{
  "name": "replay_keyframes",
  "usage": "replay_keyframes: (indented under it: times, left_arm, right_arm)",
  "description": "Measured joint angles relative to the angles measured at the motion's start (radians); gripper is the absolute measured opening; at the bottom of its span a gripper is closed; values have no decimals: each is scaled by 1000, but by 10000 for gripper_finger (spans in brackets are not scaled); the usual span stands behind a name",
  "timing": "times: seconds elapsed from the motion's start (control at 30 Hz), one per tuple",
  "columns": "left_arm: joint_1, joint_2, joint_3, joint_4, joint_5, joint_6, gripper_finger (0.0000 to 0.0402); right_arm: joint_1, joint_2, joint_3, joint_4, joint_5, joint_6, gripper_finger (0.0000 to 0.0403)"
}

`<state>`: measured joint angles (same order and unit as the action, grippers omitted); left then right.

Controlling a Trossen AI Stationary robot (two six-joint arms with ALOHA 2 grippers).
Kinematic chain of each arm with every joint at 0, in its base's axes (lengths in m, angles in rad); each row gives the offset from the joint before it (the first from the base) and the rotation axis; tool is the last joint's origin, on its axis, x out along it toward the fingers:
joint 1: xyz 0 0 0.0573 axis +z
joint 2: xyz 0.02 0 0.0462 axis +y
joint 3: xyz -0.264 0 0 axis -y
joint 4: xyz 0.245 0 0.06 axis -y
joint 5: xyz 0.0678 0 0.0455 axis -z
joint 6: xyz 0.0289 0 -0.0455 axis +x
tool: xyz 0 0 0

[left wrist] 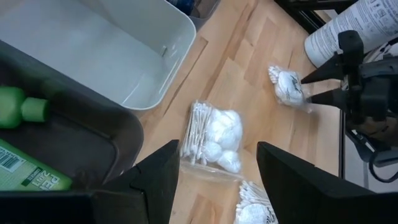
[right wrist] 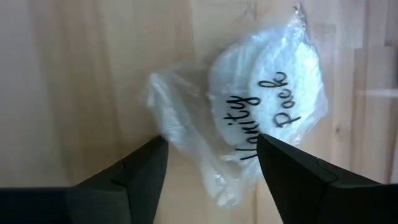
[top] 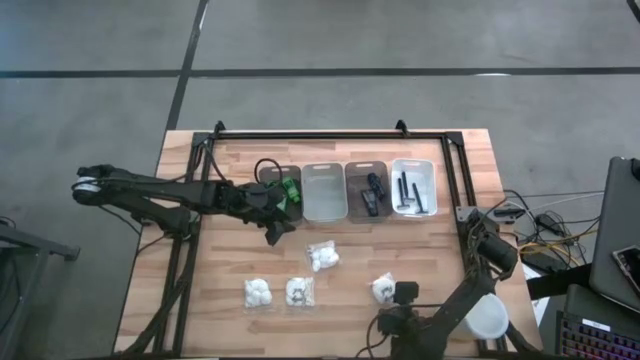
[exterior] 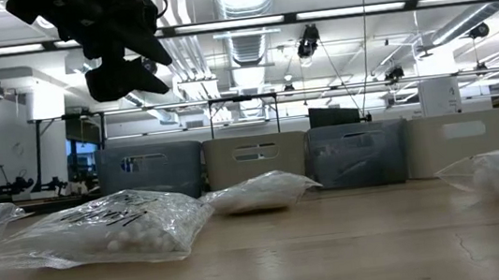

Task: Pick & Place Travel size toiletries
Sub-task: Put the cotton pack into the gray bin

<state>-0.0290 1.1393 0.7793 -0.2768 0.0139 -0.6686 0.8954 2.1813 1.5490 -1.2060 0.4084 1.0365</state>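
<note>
Several clear packets of white puffs lie flat on the wooden table: one in the middle [top: 322,256], two toward the near left [top: 258,293] [top: 299,291], and one at the near right [top: 382,288]. My left gripper [top: 279,230] hangs open and empty above the table, beside the near edge of the dark bin [top: 268,172] that holds green bottles [left wrist: 22,109]. The middle packet [left wrist: 214,134] lies below it. My right gripper [right wrist: 211,146] is open and low. The near-right "Vanity Pack" packet [right wrist: 267,106] lies just ahead of its fingertips. I cannot see it touching the packet.
Four bins stand in a row at the far side: the dark one with bottles, a clear one [top: 323,190], a dark one with black packets [top: 367,190], and a white one with dark sticks [top: 414,187]. A large white cup [top: 487,315] stands at the near right by my right arm.
</note>
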Motion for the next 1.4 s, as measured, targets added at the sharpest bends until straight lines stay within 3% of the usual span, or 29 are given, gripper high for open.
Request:
replay_keyframes:
  times: [0.3, 0.6, 0.97, 1.2, 1.4]
  left_arm:
    - [0, 0, 0, 0, -1, -24, 218]
    - [0, 0, 0, 0, -8, -51, 218]
    - [0, 0, 0, 1, -16, -51, 218]
    - [1, 0, 0, 25, -41, -31, 218]
    - [1, 0, 0, 29, -55, 8, 218]
  right_arm:
    - [-37, 3, -12, 36, 20, -13, 143]
    - [-54, 7, -18, 37, 130, 29, 16]
    - [-78, -93, -23, -105, 232, 310, 9]
    - [-125, -318, -111, -101, 334, 422, 8]
    - [-213, -585, -235, 81, 380, 418, 8]
